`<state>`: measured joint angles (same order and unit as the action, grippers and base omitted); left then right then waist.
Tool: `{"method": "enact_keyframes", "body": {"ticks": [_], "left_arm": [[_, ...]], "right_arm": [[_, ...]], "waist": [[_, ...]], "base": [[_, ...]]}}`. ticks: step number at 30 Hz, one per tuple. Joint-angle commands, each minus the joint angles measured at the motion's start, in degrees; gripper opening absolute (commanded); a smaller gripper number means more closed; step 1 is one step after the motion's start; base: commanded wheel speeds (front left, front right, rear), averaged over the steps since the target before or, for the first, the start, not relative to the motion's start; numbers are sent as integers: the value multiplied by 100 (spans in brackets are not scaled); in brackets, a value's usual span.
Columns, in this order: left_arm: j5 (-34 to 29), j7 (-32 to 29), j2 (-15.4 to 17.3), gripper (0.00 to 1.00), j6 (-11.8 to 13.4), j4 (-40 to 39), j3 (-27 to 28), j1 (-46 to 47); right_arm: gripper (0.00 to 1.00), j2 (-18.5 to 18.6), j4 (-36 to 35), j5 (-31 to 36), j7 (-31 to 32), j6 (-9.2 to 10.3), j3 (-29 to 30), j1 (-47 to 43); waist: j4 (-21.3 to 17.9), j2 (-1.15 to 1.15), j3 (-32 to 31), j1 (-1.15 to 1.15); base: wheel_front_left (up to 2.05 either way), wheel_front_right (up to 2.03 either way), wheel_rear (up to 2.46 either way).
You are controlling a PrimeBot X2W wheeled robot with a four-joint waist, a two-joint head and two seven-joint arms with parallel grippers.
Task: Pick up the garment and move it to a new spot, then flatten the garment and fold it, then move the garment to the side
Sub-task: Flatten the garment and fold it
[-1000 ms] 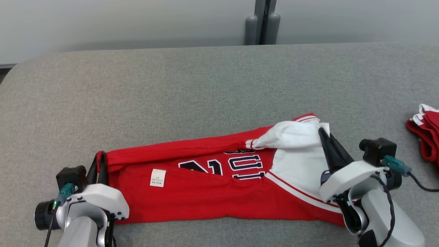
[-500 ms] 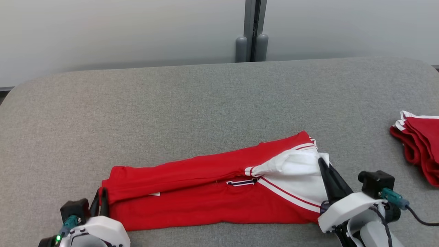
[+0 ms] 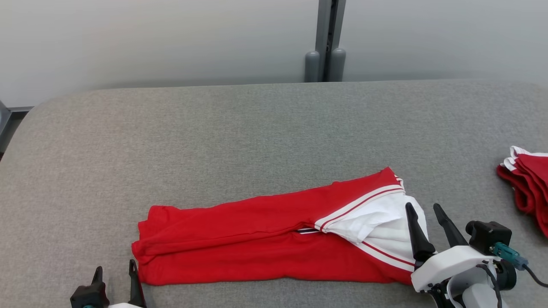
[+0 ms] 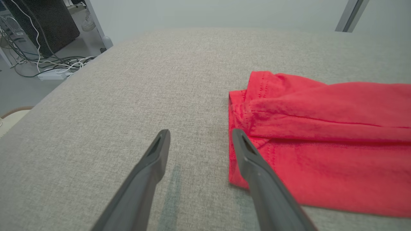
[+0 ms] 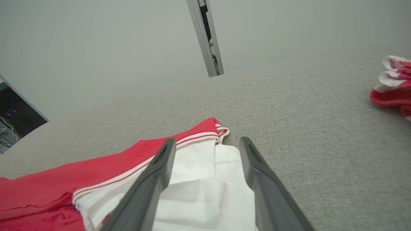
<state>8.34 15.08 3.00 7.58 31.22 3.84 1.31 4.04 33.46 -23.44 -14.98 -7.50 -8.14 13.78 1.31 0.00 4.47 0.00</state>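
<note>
Folding seemed half done: garment (image 3: 257,239) lay as a long doubled strip near front edge of table (image 3: 257,128), left gripper (image 3: 115,265) and right gripper (image 3: 423,205) both spread and empty, so next move likely called for regripping one end for a crosswise fold.

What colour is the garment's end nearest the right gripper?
The garment's end is white with red-striped trim; best in the right wrist view.

Likely a lab: tangled floor cables (image 4: 48,62) beside a dark equipment cabinet (image 4: 45,24).
</note>
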Motion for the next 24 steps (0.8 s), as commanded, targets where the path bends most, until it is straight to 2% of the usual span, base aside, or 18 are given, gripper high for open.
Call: {"method": "enact_keyframes", "body": {"ticks": [1,6,11,16,19,20,22,23,24], "left_arm": [[-52,9,18,100,26,-53,-8,-27],[-101,9,6,100,40,-170,-142,-112],[36,9,5,100,49,-132,-367,-18],[130,9,3,100,89,-151,-467,37],[161,9,2,100,110,-206,-521,69],[168,9,5,100,101,-223,-549,87],[175,9,2,100,101,-263,-614,118],[178,9,4,100,102,-273,-643,143],[176,9,5,100,100,-292,-671,174]], "right_arm": [[100,27,60,79,-27,2,25,17],[100,4,629,282,90,2,161,308],[100,-31,1357,418,458,2,289,581],[100,-92,1926,250,812,1,273,662],[100,-135,2038,10,965,-1,39,685],[79,-146,2044,-106,1010,-5,-44,684],[15,-170,2035,-276,1033,-9,-271,693],[0,-175,2041,-353,1018,-14,-355,703],[0,-174,2067,-371,1015,-13,-431,721]], "waist": [[53,0,-6,0],[242,0,5,0],[428,0,34,0],[516,0,75,0],[538,0,133,0],[544,0,153,0],[554,0,186,0],[557,0,201,0],[560,0,212,0]], "base": [[0,0,0],[0,0,0],[0,0,0],[0,0,0],[0,0,0],[0,0,0],[0,0,0],[0,0,0],[0,0,0]]}}
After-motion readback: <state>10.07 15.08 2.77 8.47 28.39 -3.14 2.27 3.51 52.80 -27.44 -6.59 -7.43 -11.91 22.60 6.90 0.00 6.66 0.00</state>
